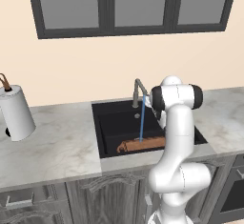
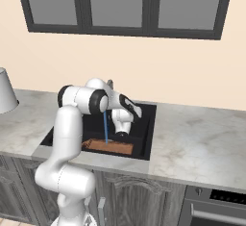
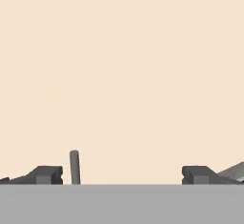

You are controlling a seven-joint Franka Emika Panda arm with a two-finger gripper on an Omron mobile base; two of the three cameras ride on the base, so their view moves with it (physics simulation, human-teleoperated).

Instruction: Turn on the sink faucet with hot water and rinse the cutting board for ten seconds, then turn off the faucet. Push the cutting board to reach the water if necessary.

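Fingertips of the gripper (image 3: pixel 122 175) stand wide apart and grip nothing; a slim grey post, part of the sink faucet (image 1: pixel 138 90), rises just inside one of them against the peach wall (image 3: pixel 122 66). From the faucet's spout, the water (image 1: pixel 141 121) drops straight onto the cutting board (image 1: pixel 141 145), which lies along the front of the sink (image 1: pixel 107 127) below. A white paper roll (image 1: pixel 15 113) stands well to the faucet's left.

A pale marble counter (image 1: pixel 57 147) runs across the middle of the left base view, over dark grey panelled cabinet fronts (image 1: pixel 90 194). Set into it at centre is a large matte black rectangular sink (image 1: pixel 107 127). At the left edge stands a white cylindrical paper-towel roll (image 1: pixel 16 113) on the marble (a brown holder top pokes above it).
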